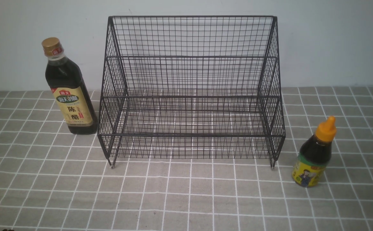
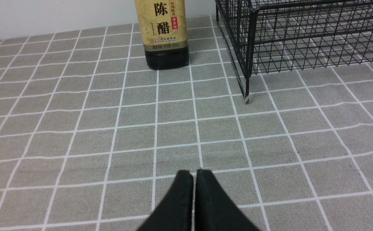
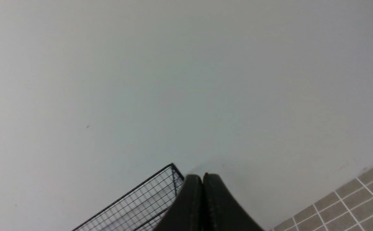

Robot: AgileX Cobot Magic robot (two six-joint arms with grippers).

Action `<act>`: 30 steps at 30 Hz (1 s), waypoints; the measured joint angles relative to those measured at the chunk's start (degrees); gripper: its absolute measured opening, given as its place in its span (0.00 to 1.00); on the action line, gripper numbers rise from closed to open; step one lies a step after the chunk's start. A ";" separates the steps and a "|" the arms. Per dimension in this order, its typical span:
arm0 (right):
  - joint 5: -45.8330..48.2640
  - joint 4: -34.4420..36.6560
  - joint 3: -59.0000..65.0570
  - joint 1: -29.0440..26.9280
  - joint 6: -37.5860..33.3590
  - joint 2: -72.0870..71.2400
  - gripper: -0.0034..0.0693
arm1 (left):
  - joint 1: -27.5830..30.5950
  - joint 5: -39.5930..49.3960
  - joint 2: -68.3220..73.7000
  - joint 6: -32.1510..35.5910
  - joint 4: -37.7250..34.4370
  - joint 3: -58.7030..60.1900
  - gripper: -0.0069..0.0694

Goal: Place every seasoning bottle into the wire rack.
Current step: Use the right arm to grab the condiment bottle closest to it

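The black wire rack (image 1: 191, 93) stands in the middle of the table with both tiers bare. A tall seasoning bottle (image 1: 67, 91) with a gold cap and tan label stands upright just left of it. A short bottle (image 1: 315, 154) with an orange nozzle cap stands upright off the rack's front right corner. Neither arm shows in the front view. In the left wrist view my left gripper (image 2: 194, 173) is shut and holds nothing, low over the cloth, well short of the tall bottle (image 2: 164, 35) and the rack's corner (image 2: 247, 64). My right gripper (image 3: 202, 176) is shut, empty, aimed at the wall above the rack's top edge (image 3: 148, 199).
A grey cloth (image 1: 186, 199) with a white grid covers the table. A pale wall (image 1: 334, 41) rises right behind the rack. Open cloth lies in front of the rack and between it and each bottle.
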 joint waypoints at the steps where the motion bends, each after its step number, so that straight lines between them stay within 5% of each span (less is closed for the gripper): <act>1: 4.50 -0.81 -2.97 0.00 -0.91 2.04 0.03 | 0.00 0.00 0.00 0.00 0.00 0.00 0.08; 8: 43.19 -10.27 -30.91 0.00 -6.28 33.07 0.03 | 0.00 0.00 0.00 0.00 0.00 0.00 0.08; 13: 55.05 -13.59 -45.06 0.00 -7.59 52.49 0.04 | 0.00 0.00 0.00 0.00 0.00 0.00 0.08; 20: 56.47 -14.56 -55.47 4.73 -8.83 66.51 0.18 | 0.00 0.00 0.00 0.00 0.00 0.00 0.08; 24: 54.64 -19.26 -59.02 10.53 -8.32 72.41 0.37 | 0.00 0.00 0.00 0.00 0.00 0.00 0.08; 30: 52.76 -24.41 -59.53 11.97 -1.80 79.40 0.70 | 0.00 0.00 0.00 0.00 0.00 0.00 0.08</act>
